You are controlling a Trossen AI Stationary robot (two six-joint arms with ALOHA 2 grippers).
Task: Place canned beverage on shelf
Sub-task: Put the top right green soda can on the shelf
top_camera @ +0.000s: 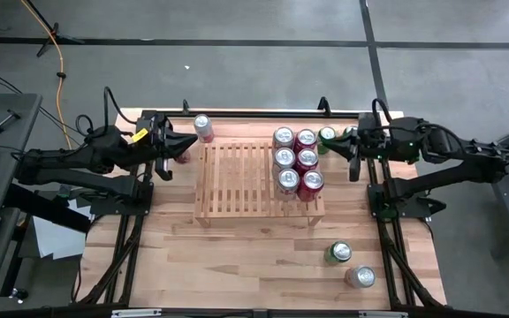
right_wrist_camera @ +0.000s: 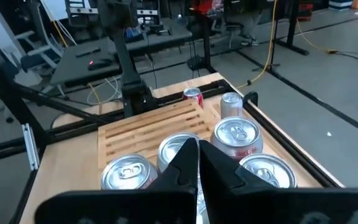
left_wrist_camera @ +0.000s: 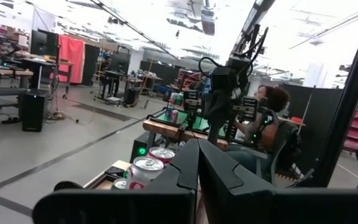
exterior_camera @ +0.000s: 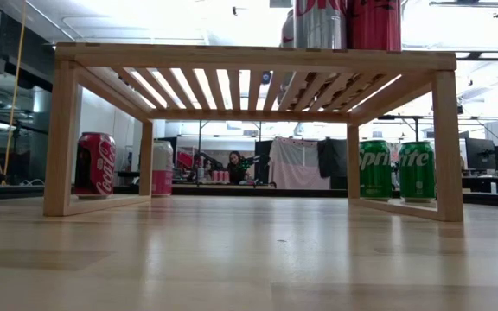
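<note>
We judge the task about half done: six cans (top_camera: 296,159) stand upright on the right end of the shelf (top_camera: 237,177), which sits mid-table with its long axis running side to side. Its left half is bare. Loose cans wait on the table (top_camera: 237,256), two (top_camera: 349,264) near the front. Our left hand (top_camera: 186,144) and right hand (top_camera: 353,146) are both shut, holding nothing.

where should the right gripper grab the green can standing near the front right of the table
Around the green can's cylindrical side wall, below the rim, coming from the right gripper's side. It stands upright, and only the silver can is near, toward the front, so that side looks free.
</note>
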